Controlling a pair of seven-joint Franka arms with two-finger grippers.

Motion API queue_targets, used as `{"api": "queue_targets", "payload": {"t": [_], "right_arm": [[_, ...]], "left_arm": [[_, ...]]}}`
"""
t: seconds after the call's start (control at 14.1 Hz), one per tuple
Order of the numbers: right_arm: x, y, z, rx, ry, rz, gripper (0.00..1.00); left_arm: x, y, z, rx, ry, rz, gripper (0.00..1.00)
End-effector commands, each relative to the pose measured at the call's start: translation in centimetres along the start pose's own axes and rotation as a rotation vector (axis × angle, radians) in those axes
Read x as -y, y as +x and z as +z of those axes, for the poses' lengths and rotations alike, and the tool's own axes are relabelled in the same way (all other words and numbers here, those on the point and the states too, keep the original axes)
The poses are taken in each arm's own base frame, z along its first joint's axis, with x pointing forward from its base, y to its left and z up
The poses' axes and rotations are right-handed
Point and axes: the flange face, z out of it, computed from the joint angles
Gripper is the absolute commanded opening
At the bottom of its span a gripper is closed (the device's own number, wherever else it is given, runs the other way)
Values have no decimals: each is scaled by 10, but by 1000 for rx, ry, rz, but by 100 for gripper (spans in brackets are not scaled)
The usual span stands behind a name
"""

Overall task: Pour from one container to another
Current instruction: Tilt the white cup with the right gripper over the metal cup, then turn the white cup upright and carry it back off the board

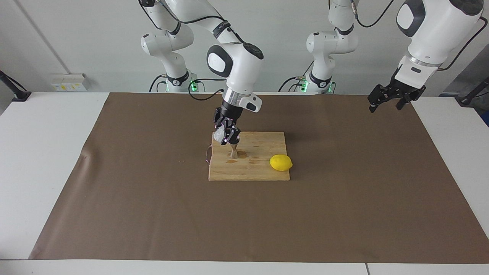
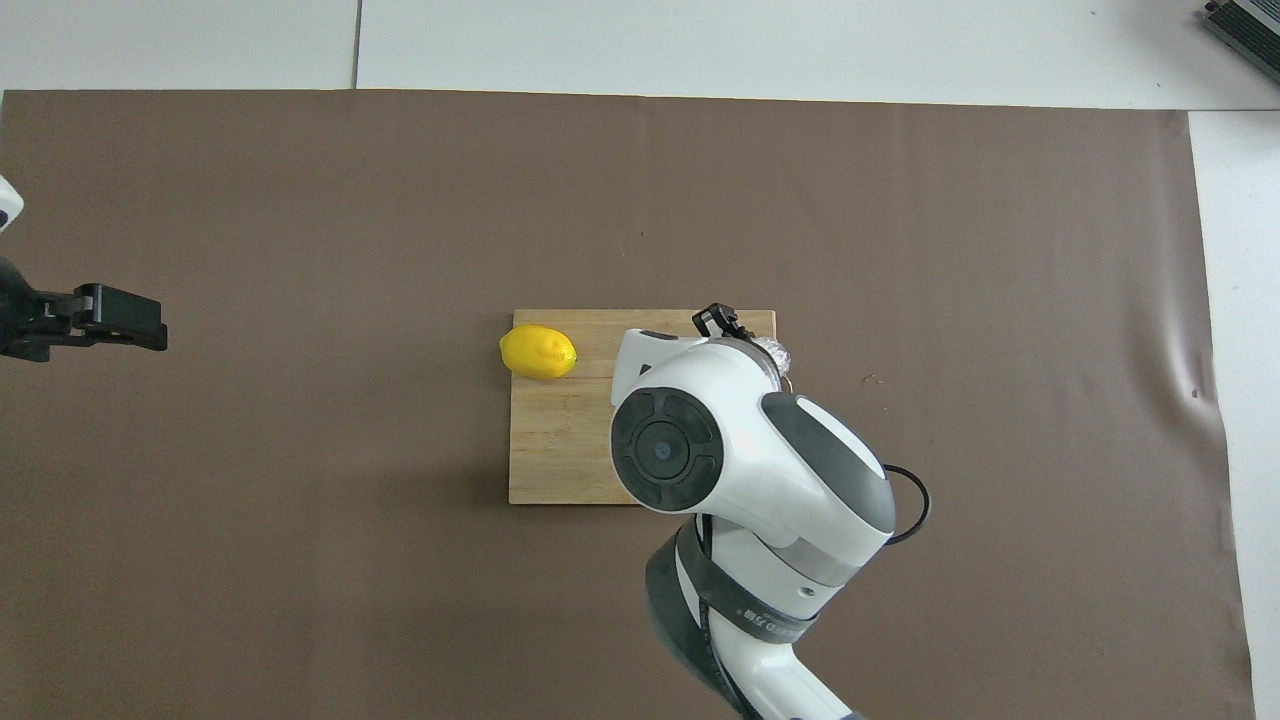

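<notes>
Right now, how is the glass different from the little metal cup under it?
The glass is clear, tilted and held up by the right end effector; the jigger is shiny steel, hourglass-shaped, and stands upright on the wooden board. The glass looks wider, the jigger slimmer. Both are small.

Right pincer (image 1: 228, 138) clamped, left pincer (image 1: 386, 103) agape

White table (image 1: 46, 160) under a brown cloth (image 1: 344, 198) (creased) — plain pale wall (image 1: 88, 38).
</notes>
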Motion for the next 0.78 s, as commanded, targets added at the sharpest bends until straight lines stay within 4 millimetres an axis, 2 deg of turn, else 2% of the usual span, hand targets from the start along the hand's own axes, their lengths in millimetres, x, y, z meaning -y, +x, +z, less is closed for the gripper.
{"api": "queue_targets", "payload": {"t": [0.0, 0.21, 0.43, 0.57, 0.71], "right_arm": [[4, -11, -5, -25, 14, 22, 0], [6, -16, 1, -65, 42, 40, 0], [12, -32, 10, -131, 102, 96, 0], [12, -56, 21, -175, 123, 109, 0], [16, -90, 40, -275, 160, 175, 0]], "left_arm": [[1, -8, -1, -1, 3, -9, 100], [1, -8, -1, -1, 3, -9, 100], [1, -8, -1, -1, 3, -9, 100], [1, -8, -1, 1, 3, -9, 100], [1, -8, -1, -1, 3, -9, 100]]}}
